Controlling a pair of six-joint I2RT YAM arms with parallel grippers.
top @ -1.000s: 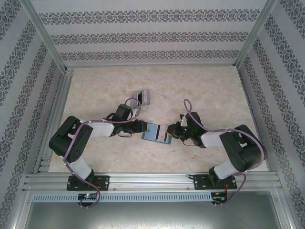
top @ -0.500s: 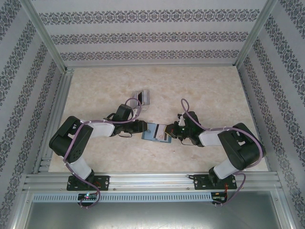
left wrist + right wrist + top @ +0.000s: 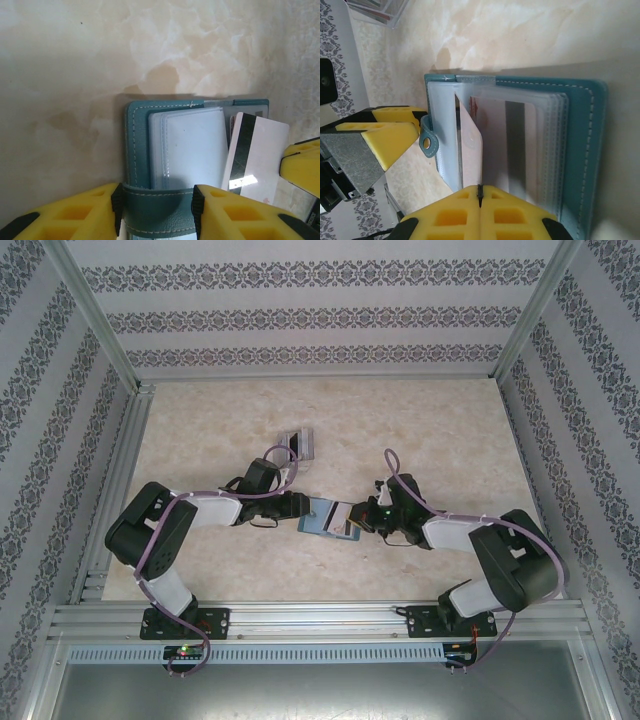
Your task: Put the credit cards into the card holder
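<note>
On the worktop [image 3: 75, 60] our left jaws pinch the card holder [image 3: 137, 150]; right jaws, closed on a striped credit card [image 3: 260, 150], must push deeper.

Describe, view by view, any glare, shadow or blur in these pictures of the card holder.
Left wrist: a white glare patch sits on the dark stripe of the credit card; the card holder throws a soft shadow on the table beyond its far edge. Right wrist: the bottom-right corner washes out to a pale blur. Top external: light is even, shadows faint.

High overhead view, 2 close wrist views, sharing card holder [image 3: 326, 518]
</note>
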